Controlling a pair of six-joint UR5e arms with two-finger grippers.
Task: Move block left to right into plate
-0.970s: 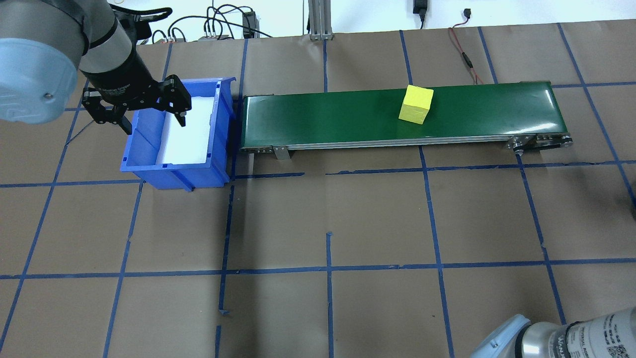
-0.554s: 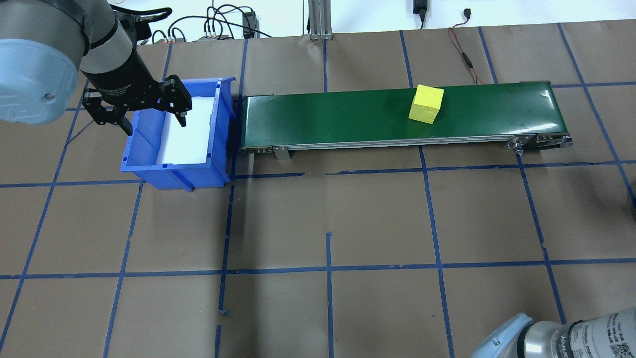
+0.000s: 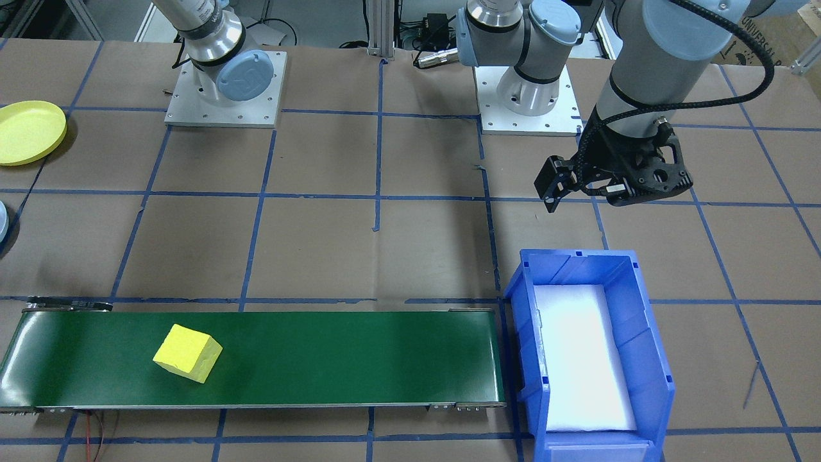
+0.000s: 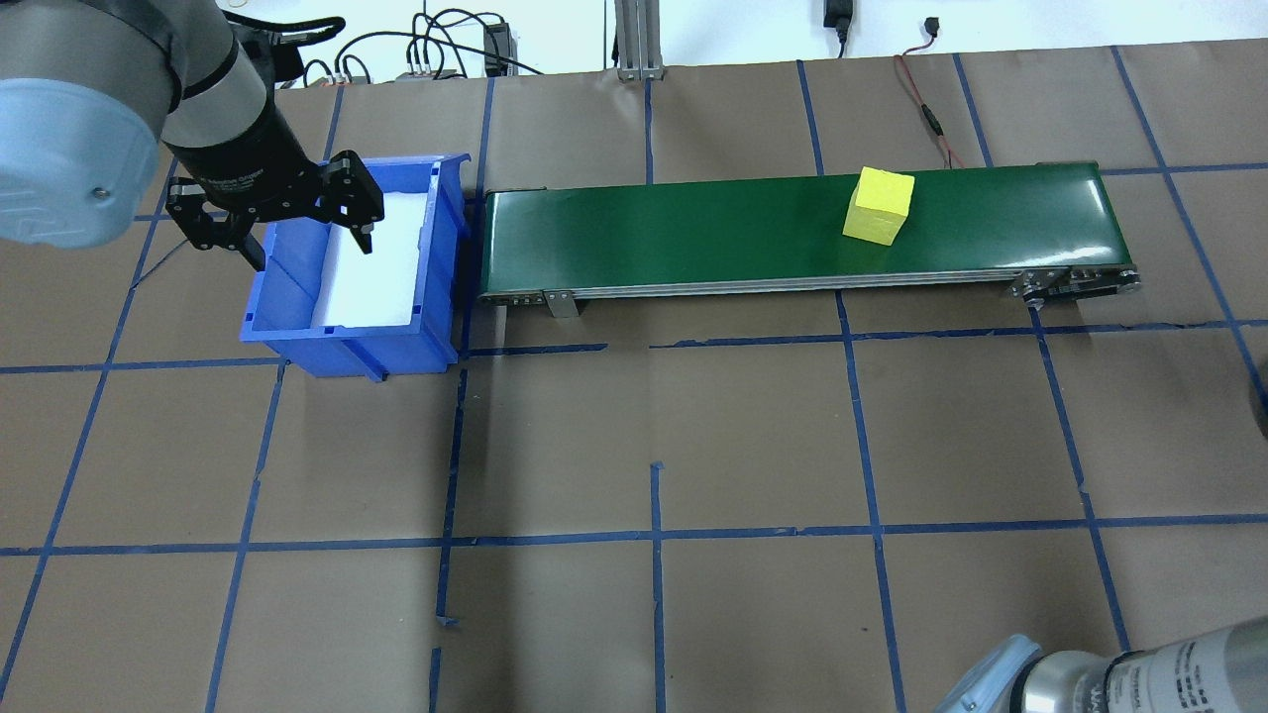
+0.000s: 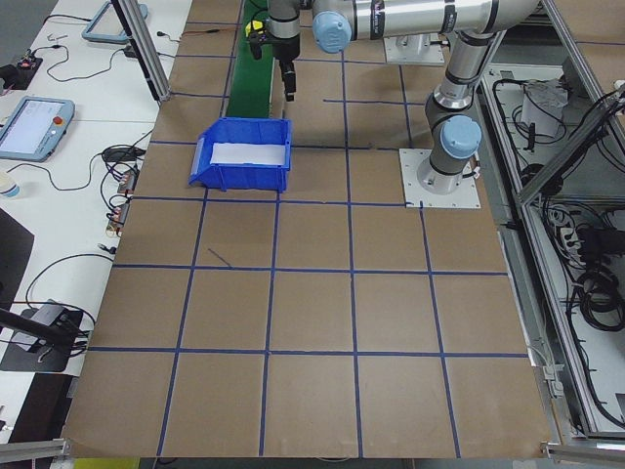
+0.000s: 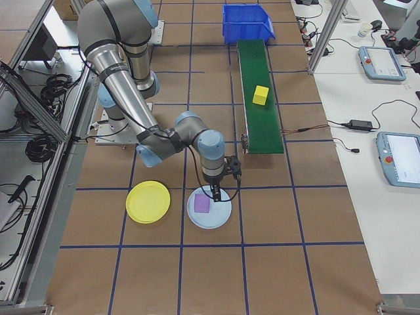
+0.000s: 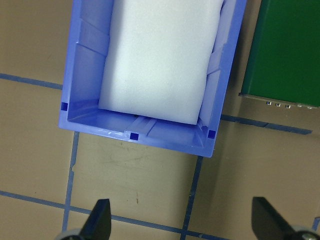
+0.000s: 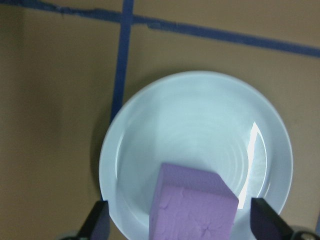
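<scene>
A matte yellow foam cube rides the smooth green conveyor belt towards its right end — the round, raised-rim yellow plate lies on brown paper well apart, beside a glossy pale blue plate holding a pitted purple foam cube. The right gripper hovers over that cube, fingers spread and empty. The left gripper hangs released over a blue plastic bin lined with white foam; writing on its wrist is unreadable.
</scene>
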